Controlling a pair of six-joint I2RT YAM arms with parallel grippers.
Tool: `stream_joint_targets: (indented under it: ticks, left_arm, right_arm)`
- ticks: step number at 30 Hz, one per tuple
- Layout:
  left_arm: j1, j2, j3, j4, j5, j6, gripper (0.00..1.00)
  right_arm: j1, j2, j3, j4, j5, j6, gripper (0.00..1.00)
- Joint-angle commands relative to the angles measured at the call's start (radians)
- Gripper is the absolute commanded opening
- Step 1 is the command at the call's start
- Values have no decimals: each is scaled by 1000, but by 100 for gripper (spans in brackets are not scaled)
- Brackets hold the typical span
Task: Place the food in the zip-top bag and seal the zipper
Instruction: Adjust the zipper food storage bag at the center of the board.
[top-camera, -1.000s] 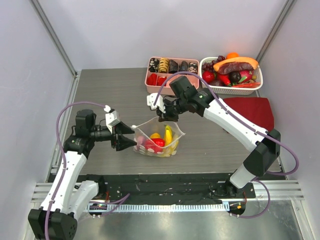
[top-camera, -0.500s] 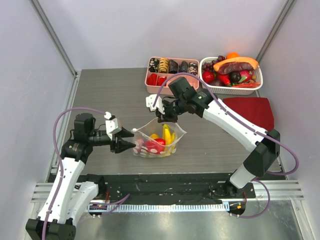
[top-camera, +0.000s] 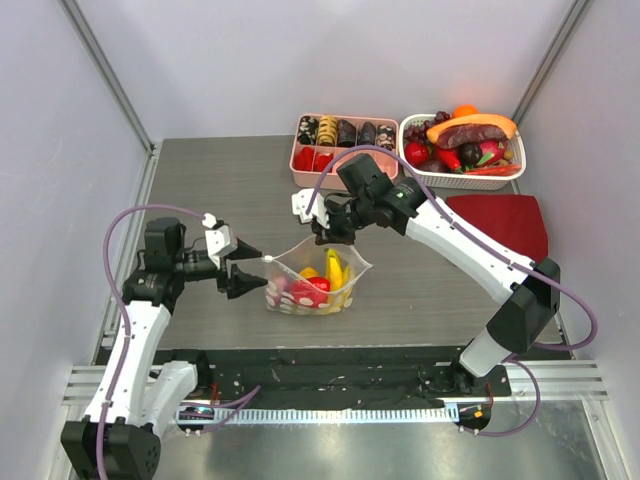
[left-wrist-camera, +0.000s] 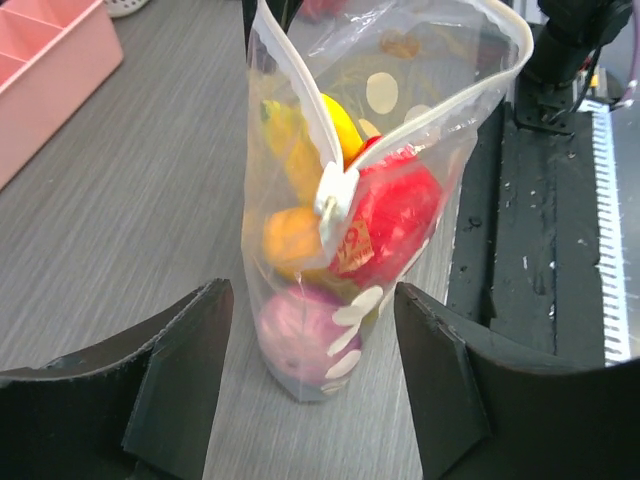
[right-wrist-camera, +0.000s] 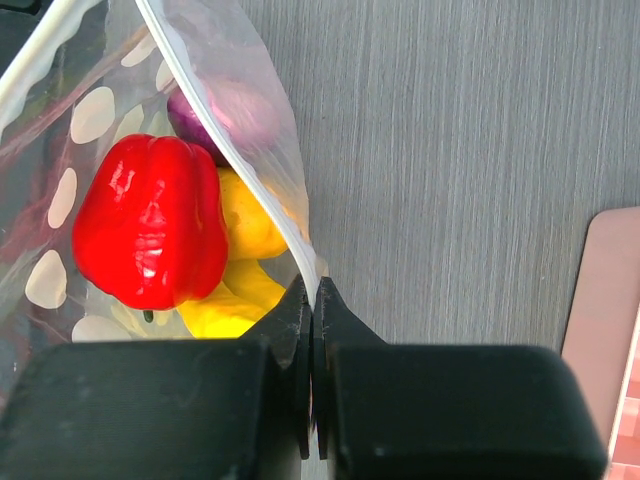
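The zip-top bag (top-camera: 315, 282) stands on the table (top-camera: 220, 190) holding a banana bunch (top-camera: 337, 270), red pepper (right-wrist-camera: 150, 220) and smaller pieces, its zipper (left-wrist-camera: 440, 113) clamped by the right gripper (top-camera: 335, 233), the left gripper (top-camera: 250, 270) spread wide just beside it, with a pink compartment tray (top-camera: 296, 150), white basket (top-camera: 460, 183) and red cloth (top-camera: 505, 220) behind.

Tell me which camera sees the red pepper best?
The right wrist view: the shiny red plastic pepper is big and sharp inside the clear dotted plastic bag. The left wrist view shows it partly behind the bag's edge strip; the top view shows a smaller red shape partly behind the bag's white dots.
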Motion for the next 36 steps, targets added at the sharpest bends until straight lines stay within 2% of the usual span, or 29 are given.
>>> stream_joint_targets:
  ticks: [1, 3, 6, 9, 12, 13, 16, 18, 19, 21, 22, 24, 25, 28, 31, 36]
  left_arm:
    - [-31, 35, 0, 240, 20, -113, 66]
    - [-58, 43, -19, 310, 9, -193, 66]
    - [-129, 46, -30, 325, -23, -181, 63]
    - [-179, 29, -62, 338, -52, -183, 54]
    - [-192, 18, -85, 344, -71, -197, 36]
    - [-192, 14, -89, 345, -72, -209, 26]
    - [-192, -3, -86, 332, -82, -214, 12]
    - [-192, -14, -85, 328, -85, -229, 5]
    - [-192, -15, -79, 327, -88, -238, 0]
    - [-192, -16, -71, 327, -94, -272, 0]
    - [-192, -17, -59, 325, -99, -282, 0]
    - [-192, -17, -47, 309, -112, -289, 0]
    - [-192, -17, -31, 296, -115, -280, 0]
    - [-192, -2, 10, 234, -132, -264, 0]
    - [-192, 27, 42, 184, -131, -244, 0]
    - [-195, 18, 55, 180, -134, -211, 0]
  right_arm:
    - [8, -33, 10, 52, -31, -8, 1]
    - [11, -33, 11, 55, -31, -4, 1]
    - [13, -31, 11, 55, -30, -3, 1]
    - [11, -34, 8, 56, -30, -3, 1]
    - [13, -40, 4, 58, -28, -3, 1]
    - [13, -42, 0, 58, -27, -4, 1]
    - [11, -56, -13, 58, -19, -14, 1]
    - [11, -65, -23, 67, -15, -12, 9]
    - [13, -71, -21, 72, -12, 8, 23]
    - [13, -82, -4, 92, -1, 49, 45]
    - [11, -89, 3, 99, 4, 87, 67]
    - [13, -111, 14, 156, 28, 129, 80]
    - [13, -131, 19, 174, 24, 147, 84]
    - [27, -145, 63, 213, -18, 213, 86]
    - [74, -145, 105, 221, -53, 259, 85]
    - [177, -159, 56, 314, -42, 292, 81]
